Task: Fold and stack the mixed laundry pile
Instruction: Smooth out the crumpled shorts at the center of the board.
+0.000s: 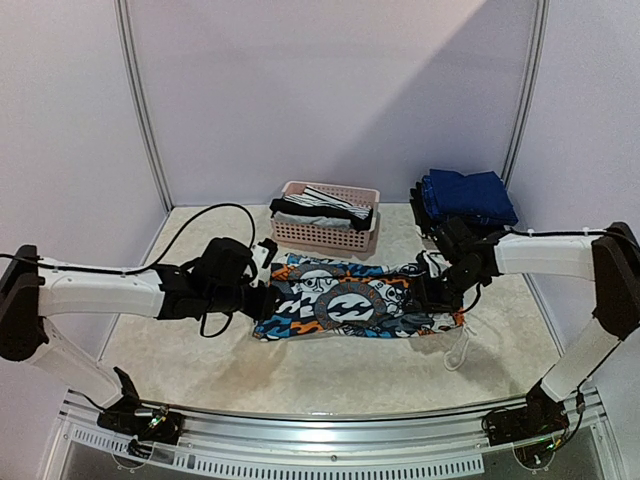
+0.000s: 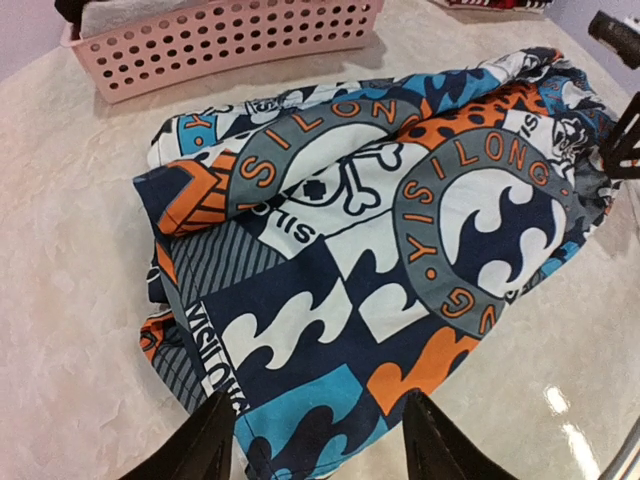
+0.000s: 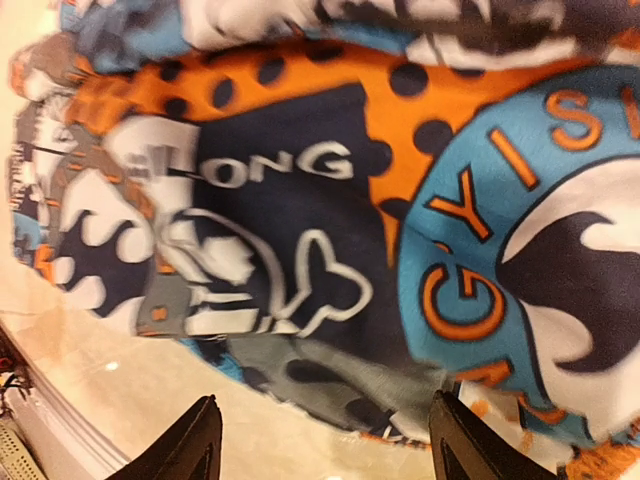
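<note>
The left hand has its fingers spread with nothing between them, poised over the left end of the patterned garment. The right hand is also wide apart and gripping nothing, and hangs over its right end. The garment lies folded flat mid-desk, just before the pink basket of striped pieces. A navy stack sits at the far right corner.

Patterned garment blurred in right wrist view; basket top cropped in left wrist view.
</note>
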Robot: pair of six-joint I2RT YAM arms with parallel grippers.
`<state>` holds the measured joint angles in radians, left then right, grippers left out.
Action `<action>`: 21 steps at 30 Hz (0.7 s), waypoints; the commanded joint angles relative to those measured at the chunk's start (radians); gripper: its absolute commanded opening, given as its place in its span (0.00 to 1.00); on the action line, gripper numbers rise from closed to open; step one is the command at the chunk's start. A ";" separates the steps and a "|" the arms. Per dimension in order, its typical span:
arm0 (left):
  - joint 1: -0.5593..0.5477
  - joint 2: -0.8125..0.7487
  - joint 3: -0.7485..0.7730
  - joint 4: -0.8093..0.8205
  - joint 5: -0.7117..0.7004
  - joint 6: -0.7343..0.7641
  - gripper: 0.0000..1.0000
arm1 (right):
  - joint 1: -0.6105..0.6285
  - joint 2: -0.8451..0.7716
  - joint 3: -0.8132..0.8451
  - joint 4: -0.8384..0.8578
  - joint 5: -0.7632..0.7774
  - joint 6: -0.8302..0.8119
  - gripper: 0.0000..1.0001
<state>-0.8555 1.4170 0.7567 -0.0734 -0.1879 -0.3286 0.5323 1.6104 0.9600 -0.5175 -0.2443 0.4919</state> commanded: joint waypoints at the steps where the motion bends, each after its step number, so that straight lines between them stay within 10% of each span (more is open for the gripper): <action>1: -0.035 -0.032 0.016 -0.162 0.032 -0.019 0.59 | 0.002 -0.109 -0.024 -0.012 0.011 0.000 0.72; 21: -0.055 0.053 -0.044 -0.214 -0.015 -0.162 0.63 | 0.040 -0.165 -0.182 0.178 -0.150 0.048 0.68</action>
<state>-0.8989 1.4193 0.7189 -0.3050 -0.1810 -0.4652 0.5377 1.4292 0.7776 -0.4248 -0.2840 0.5369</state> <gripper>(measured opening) 0.639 0.690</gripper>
